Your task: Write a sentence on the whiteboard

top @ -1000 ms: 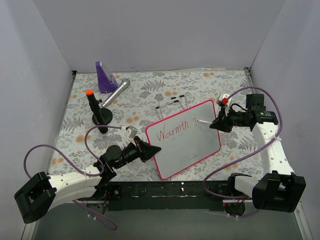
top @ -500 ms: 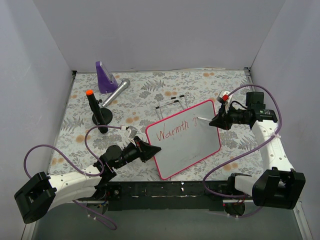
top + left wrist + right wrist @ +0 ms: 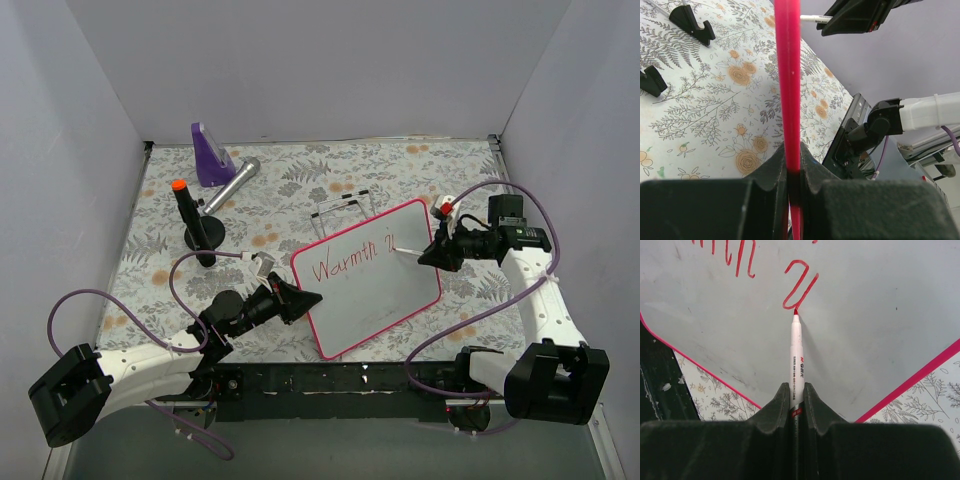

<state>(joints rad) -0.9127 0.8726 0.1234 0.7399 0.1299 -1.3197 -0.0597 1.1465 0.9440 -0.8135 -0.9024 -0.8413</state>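
The whiteboard (image 3: 380, 290), white with a pink-red frame, lies tilted at the middle of the table. The sentence (image 3: 335, 263) in red reads "Warmth" plus the start of another word (image 3: 383, 244). My left gripper (image 3: 308, 298) is shut on the board's left frame edge, which shows as a red bar (image 3: 788, 75) in the left wrist view. My right gripper (image 3: 428, 252) is shut on a white red-tipped marker (image 3: 796, 360); its tip touches the board at the bottom of a fresh red stroke (image 3: 799, 287). The board also fills the right wrist view (image 3: 880, 315).
A black marker stand with an orange-capped marker (image 3: 192, 222) stands at the left. A purple wedge (image 3: 210, 155) and a silver cylinder (image 3: 233, 183) lie at the back left. Black clip feet with a wire (image 3: 340, 206) lie behind the board.
My right gripper has drawn the marker a little down and right, adding to the red stroke after "Warmth". The left gripper and board have stayed put.
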